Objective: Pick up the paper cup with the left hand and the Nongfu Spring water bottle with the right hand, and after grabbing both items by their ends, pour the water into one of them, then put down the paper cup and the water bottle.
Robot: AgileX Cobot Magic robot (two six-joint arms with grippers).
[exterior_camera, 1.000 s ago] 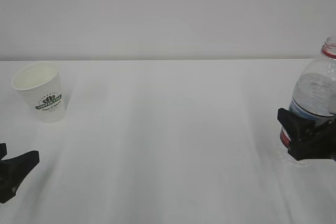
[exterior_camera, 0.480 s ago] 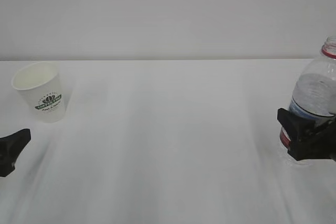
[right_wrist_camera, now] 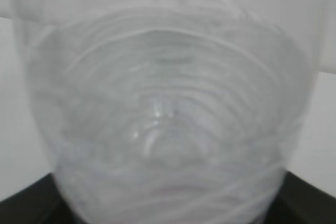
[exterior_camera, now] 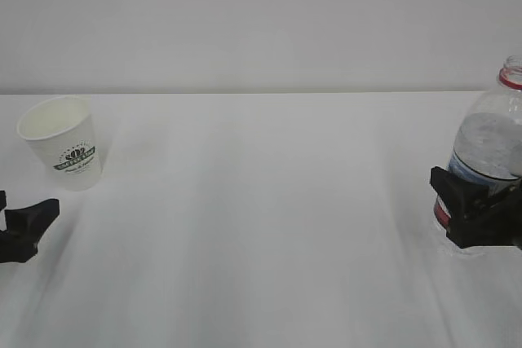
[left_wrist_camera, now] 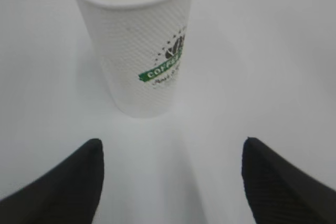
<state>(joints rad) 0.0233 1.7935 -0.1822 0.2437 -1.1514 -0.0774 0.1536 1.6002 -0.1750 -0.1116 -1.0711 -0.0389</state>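
Exterior view: the paper cup (exterior_camera: 61, 144) stands upright on the white table (exterior_camera: 261, 226). Just nearer, the left hand (exterior_camera: 20, 226); far right, the right hand (exterior_camera: 473, 218) clamps the Nongfu Spring water bottle (exterior_camera: 489, 152).

Left wrist view: the cup reads "COFFEE"; its fingers (left_wrist_camera: 63, 187) are spread wide, empty.

Right wrist view: ribbed bottle fills it.

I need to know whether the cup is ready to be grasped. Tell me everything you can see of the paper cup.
The paper cup is small, white and tapered, its wall finely textured, with a dark green leaf logo and a green band of lettering on its side. It stands upright, mouth open, on the white table at the far left. No liquid can be made out inside. Nothing grips it: the left hand sits just short of it, fingers spread wide.
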